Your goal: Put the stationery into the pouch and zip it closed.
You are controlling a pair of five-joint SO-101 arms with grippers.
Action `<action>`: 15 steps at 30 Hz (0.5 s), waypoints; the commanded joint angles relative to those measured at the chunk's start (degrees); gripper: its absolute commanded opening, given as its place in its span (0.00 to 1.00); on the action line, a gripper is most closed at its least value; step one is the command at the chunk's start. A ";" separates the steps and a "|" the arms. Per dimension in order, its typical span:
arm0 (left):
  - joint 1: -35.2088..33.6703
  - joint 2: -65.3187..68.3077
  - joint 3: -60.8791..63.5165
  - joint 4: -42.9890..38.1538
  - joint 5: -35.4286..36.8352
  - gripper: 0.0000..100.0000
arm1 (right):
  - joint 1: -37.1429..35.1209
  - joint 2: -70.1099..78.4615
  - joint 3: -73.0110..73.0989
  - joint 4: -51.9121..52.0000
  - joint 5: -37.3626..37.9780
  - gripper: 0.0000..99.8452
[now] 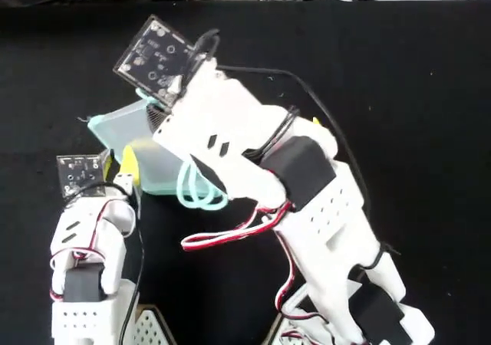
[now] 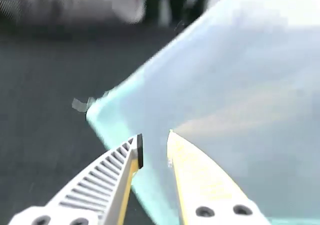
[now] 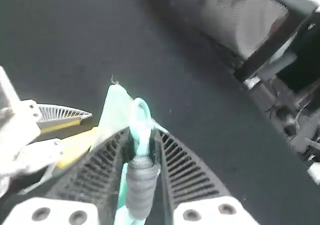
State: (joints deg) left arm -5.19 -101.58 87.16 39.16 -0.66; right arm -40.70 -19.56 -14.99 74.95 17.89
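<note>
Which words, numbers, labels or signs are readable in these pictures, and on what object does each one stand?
No text can be read.
right arm's circuit board: tiny marks, too small to read.
left arm's circuit board: tiny marks, too small to read.
pouch and its teal cord: no print visible.

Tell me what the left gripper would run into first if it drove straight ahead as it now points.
The pouch: its teal edge lies right at the left gripper's tip, so it would probably meet that straight away, though depth is hard to judge.
</note>
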 commanded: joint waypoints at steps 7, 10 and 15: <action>-2.07 -0.18 -4.09 -4.66 3.52 0.12 | 3.87 -4.97 -0.22 0.44 2.29 0.01; -5.32 -0.18 -7.78 -1.85 4.22 0.12 | 2.55 -7.25 -0.04 0.88 2.29 0.01; -8.84 -0.18 -21.93 11.16 4.31 0.12 | -6.51 -10.42 3.21 2.90 5.19 0.01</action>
State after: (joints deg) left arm -12.40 -101.49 75.30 43.47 3.12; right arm -41.93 -26.95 -12.79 77.58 20.79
